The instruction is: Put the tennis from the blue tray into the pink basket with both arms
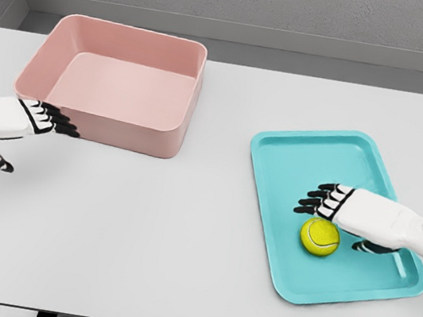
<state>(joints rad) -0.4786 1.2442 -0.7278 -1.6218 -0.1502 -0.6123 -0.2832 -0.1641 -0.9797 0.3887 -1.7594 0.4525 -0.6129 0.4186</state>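
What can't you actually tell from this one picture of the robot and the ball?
- Head view: whether the right hand touches the tennis ball; the hand is right by the ball's upper right side.
- The blue tray floor under that hand and forearm is hidden.
- The pink basket hides the table right behind it.
- Whether the left hand touches the basket's wall is unclear.
- Both arms are cut off by the picture's edges.

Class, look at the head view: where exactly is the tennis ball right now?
The tennis ball lies in the blue tray on the picture's right, toward the tray's near end, just below the right robot hand and far from the pink basket.
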